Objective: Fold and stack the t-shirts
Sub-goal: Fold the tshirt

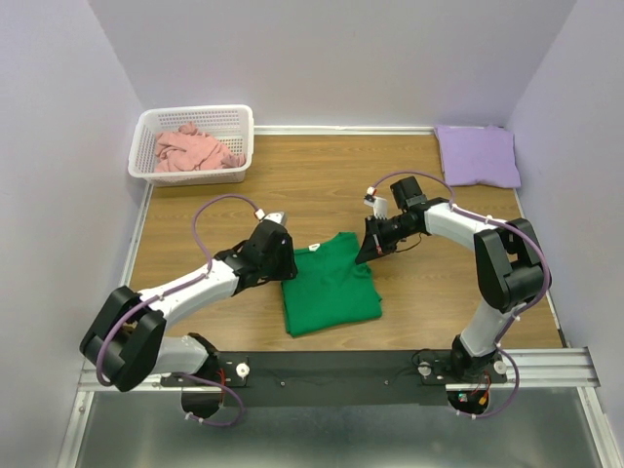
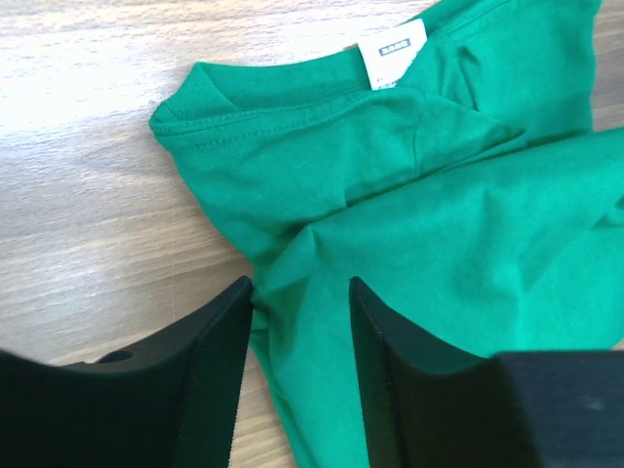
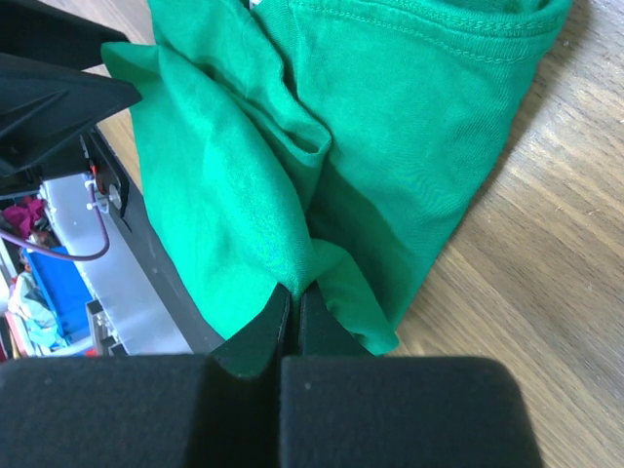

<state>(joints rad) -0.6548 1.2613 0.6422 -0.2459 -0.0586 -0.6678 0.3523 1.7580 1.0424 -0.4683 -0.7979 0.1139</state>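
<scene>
Right gripper has its jaws pressed together on a pinch of the green t-shirt, at the hem-like edge nearest its camera. The cloth rises from that pinch in a loose ridge. Left gripper sits at the shirt's opposite side with its jaws partly apart and a raised fold of green cloth between them. The left finger touches the cloth's edge, but whether the pair actually squeezes the fold I cannot tell from this angle.

The green t-shirt lies on the wooden table, near the front edge and between the two arms. It is partly folded into a rough rectangle with the collar at its far edge. Its small white neck label shows at the collar, facing up.

The lavender t-shirt lies in the table's far right corner as a flat folded square, well apart from the green one. The salmon pink t-shirt lies crumpled inside the white lattice basket, which stands at the table's far left corner.
</scene>
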